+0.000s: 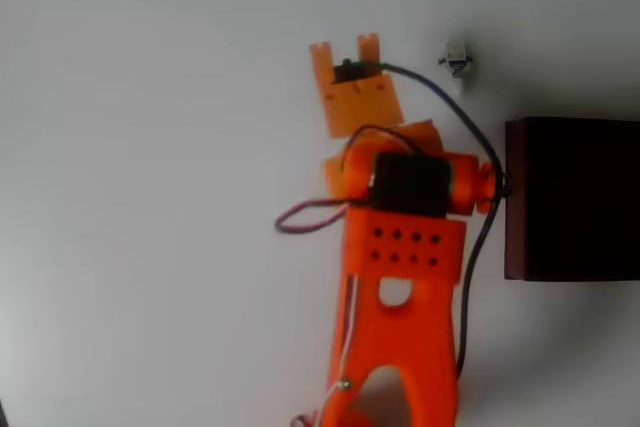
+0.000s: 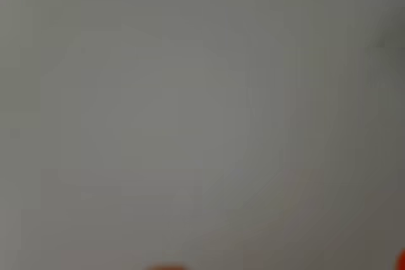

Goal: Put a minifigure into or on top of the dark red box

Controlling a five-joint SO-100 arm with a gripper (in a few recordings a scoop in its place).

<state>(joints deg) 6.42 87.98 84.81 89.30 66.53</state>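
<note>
The minifigure point(image 1: 457, 59) is a tiny white figure on the white table, upper right in the overhead view, just above the dark red box point(image 1: 575, 197), which sits at the right edge. My orange gripper point(image 1: 345, 55) points toward the top of the picture, well to the left of the figure and apart from it. A flat orange plate carrying a black camera covers the fingers from above, so their gap is hidden. The wrist view is a blurred grey surface with small orange slivers point(image 2: 168, 267) at its bottom edge.
A black cable point(image 1: 470, 137) runs from the gripper past the box's left side and down along the arm. A red wire loop point(image 1: 305, 217) sticks out left of the arm. White table point(image 1: 150, 197) spreads to the left.
</note>
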